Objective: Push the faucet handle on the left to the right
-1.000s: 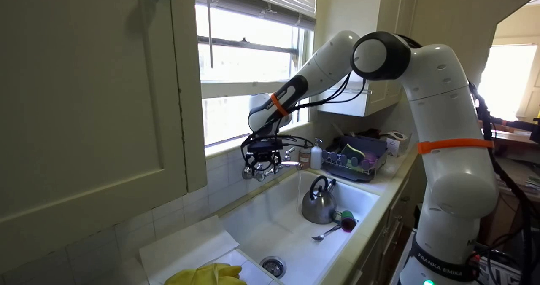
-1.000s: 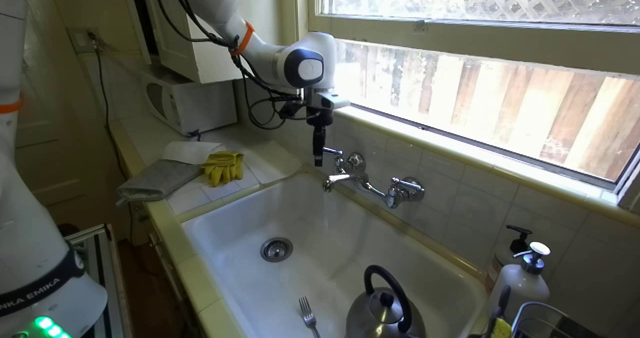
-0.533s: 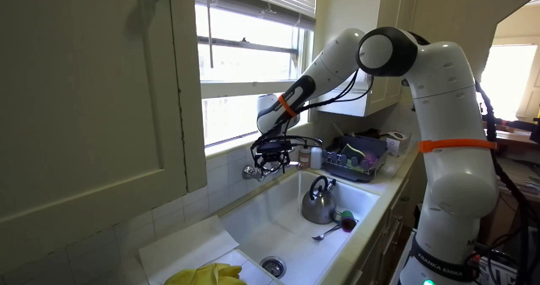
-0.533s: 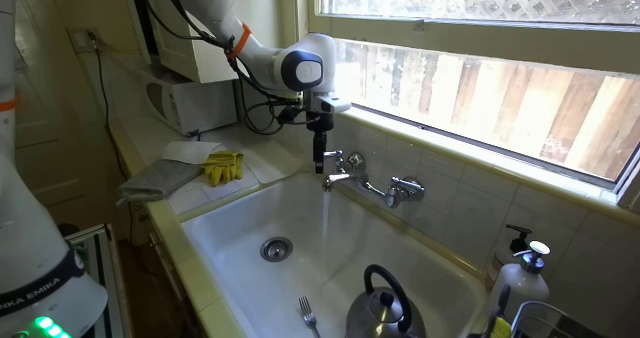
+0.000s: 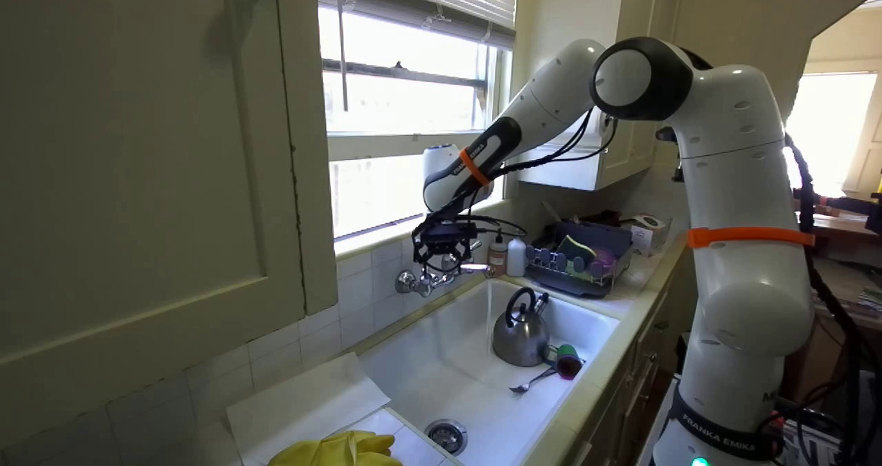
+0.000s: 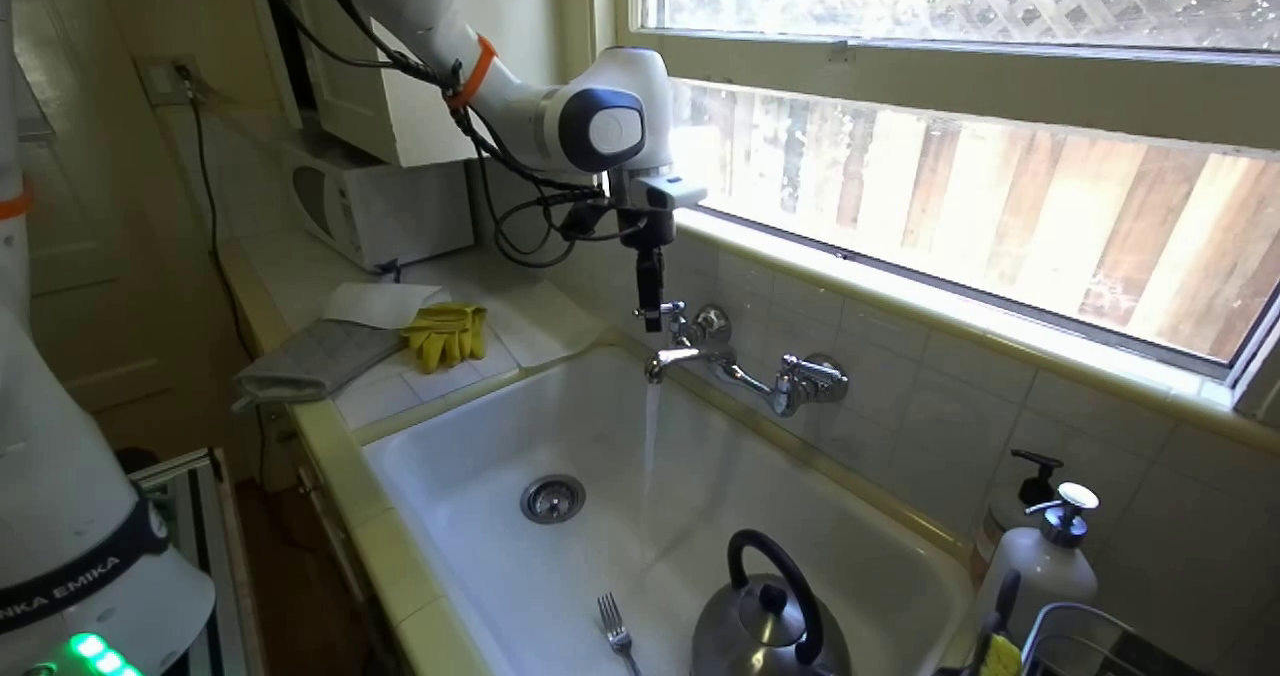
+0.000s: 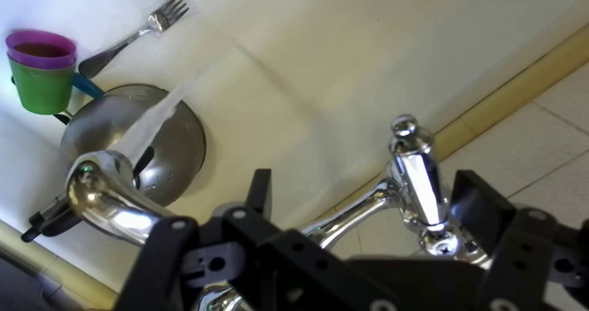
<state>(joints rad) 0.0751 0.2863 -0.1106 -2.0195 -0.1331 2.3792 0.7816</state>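
White and jointed, a robot arm [image 5: 727,183] stands, in an exterior view, from 4 o'clock up to an elbow at 2 o'clock, then slopes down to the middle. Behind its far end, at 12 o'clock, is a bright window [image 5: 406,100]. In an exterior view, a white sink [image 6: 690,501] spreads at 6 o'clock, and a white, boxy appliance [image 6: 410,206] sits at 10 o'clock. Just off the middle, toward 4 o'clock, is a chrome wall faucet [image 6: 722,356], water [image 6: 651,426] running from its spout [image 6: 672,359] into the sink. At 5 o'clock in both exterior views, a steel kettle [image 5: 521,338] stands in the sink. The gripper [image 7: 366,189] hangs at the faucet; in the wrist view its two black fingers [image 7: 262,196] are spread wide. Between 9 and 10 o'clock there, a purple cup [image 7: 41,63] sits inside a green cup [image 7: 43,90], near the kettle. A fork [image 7: 133,37] lies at 10 o'clock, tines toward 2 o'clock. The left faucet handle [image 7: 419,187] shows in the gap between the fingers, between 3 and 4 o'clock, nearer the finger on the 3 o'clock side, its tip pointing between 11 and 12 o'clock; contact cannot be told.
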